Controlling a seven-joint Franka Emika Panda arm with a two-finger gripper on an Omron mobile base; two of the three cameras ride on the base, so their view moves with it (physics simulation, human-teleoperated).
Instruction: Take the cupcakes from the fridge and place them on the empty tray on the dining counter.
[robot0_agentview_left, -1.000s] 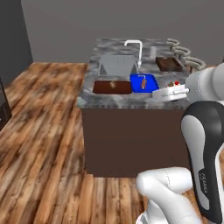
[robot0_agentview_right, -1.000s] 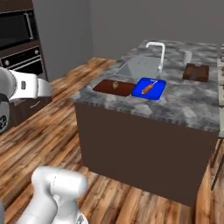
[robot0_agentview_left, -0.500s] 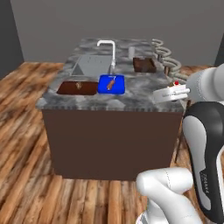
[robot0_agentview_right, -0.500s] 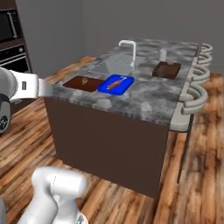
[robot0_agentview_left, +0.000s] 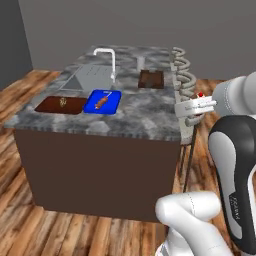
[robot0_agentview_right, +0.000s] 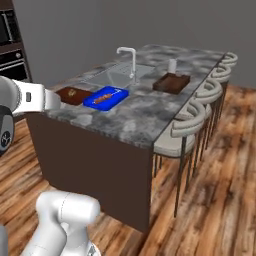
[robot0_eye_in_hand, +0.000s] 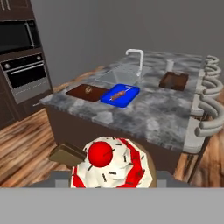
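From the left base view, the gripper (robot0_agentview_left: 196, 106) is held out beside the stools (robot0_agentview_left: 184, 75), and a red-topped cupcake (robot0_agentview_left: 200, 94) sits pinched between its fingers. The tray (robot0_agentview_left: 151, 79) lies around the middle of the counter (robot0_agentview_left: 135, 115), well apart from the gripper, and it looks empty. A blue tray (robot0_agentview_left: 103, 101) and a flat board (robot0_agentview_left: 61, 104) lie nearer the sink (robot0_agentview_left: 86, 78).

From the right base view, the floor (robot0_agentview_right: 215, 170) is wood and the walls plain grey.

In the hand view, the cupcake fills the bottom, and an oven (robot0_eye_in_hand: 25, 72) stands at the left. I judge the task is not half done: this cupcake must be placed, and the other one fetched.
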